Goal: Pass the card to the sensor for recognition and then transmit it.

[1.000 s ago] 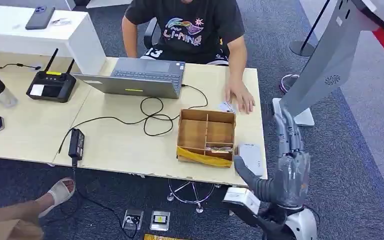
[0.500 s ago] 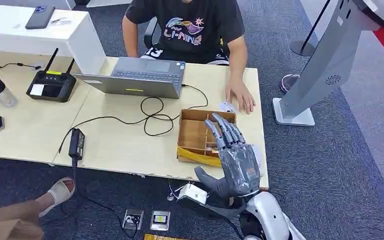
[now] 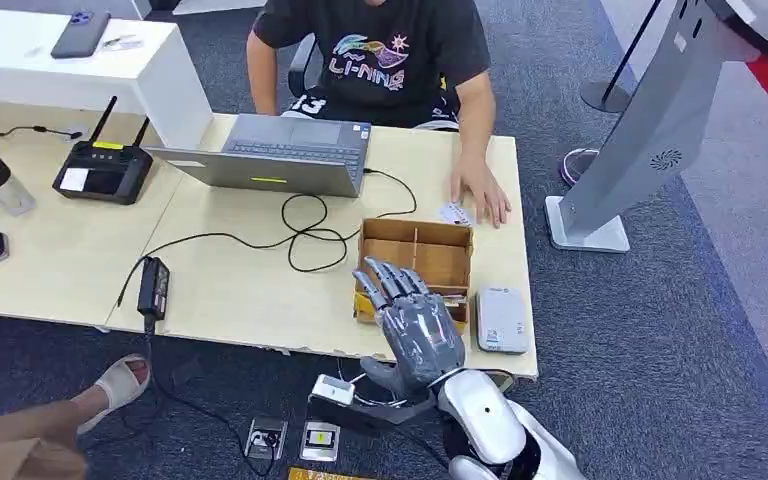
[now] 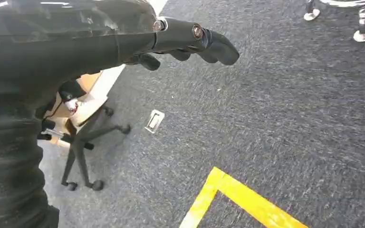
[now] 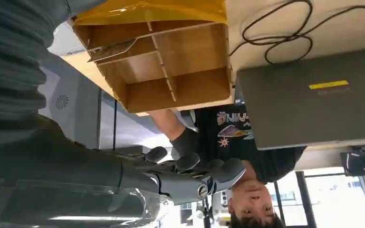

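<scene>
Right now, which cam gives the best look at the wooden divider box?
The right wrist view: the wooden box sits close and unobstructed, so all its compartments are open to see, with a flat item in one. In the head view the box is smaller and the right hand covers its near part. The left wrist view faces carpet.

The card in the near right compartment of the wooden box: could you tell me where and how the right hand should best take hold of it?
Probably by the card's raised long edge, from above. It lies tilted in its wooden box compartment, walls close around. The right hand hovers open above.
</scene>
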Controlling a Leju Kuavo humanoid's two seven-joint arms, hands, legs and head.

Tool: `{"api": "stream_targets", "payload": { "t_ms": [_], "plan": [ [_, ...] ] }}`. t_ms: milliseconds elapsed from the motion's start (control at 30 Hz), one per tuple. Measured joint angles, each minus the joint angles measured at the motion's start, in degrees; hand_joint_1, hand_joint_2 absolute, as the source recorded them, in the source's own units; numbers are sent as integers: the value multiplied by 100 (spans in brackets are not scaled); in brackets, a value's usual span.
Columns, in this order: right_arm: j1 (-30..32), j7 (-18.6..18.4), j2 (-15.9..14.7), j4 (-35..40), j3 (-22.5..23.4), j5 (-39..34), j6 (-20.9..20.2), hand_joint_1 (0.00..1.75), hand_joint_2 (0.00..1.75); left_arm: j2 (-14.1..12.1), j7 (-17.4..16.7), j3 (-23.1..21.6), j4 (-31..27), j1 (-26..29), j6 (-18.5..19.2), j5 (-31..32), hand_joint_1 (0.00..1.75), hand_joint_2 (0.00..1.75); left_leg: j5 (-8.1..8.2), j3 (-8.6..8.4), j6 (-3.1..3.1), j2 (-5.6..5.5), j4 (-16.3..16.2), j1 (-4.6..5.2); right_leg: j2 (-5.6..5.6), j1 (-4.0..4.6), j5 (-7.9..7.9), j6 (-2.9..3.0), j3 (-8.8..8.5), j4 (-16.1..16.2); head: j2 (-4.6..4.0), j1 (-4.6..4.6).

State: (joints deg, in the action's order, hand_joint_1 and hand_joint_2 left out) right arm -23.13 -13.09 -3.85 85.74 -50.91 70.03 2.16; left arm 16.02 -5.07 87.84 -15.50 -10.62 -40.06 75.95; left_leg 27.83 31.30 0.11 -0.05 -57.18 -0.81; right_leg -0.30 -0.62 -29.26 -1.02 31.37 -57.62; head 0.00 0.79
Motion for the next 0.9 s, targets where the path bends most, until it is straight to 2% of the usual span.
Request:
{"api": "stream_targets", "payload": {
  "t_ms": [233,400,900],
  "plan": [
    [-182,-269,11,-350,-149,486,-4,0,175,-28,216,0,0,-1,0,50,0,175,0,0,0,0,0,0,0,0,0,0,1,0,0,2],
    [-258,-400,11,-522,-203,759,125,0,175,-55,240,0,7,-1,0,85,0,175,0,0,0,0,0,0,0,1,0,0,1,0,0,2],
    [-388,-409,90,-1018,-317,800,496,0,175,-118,280,0,15,-1,0,146,0,175,0,-1,0,0,0,0,0,0,0,0,1,0,0,2]
  ]
}}
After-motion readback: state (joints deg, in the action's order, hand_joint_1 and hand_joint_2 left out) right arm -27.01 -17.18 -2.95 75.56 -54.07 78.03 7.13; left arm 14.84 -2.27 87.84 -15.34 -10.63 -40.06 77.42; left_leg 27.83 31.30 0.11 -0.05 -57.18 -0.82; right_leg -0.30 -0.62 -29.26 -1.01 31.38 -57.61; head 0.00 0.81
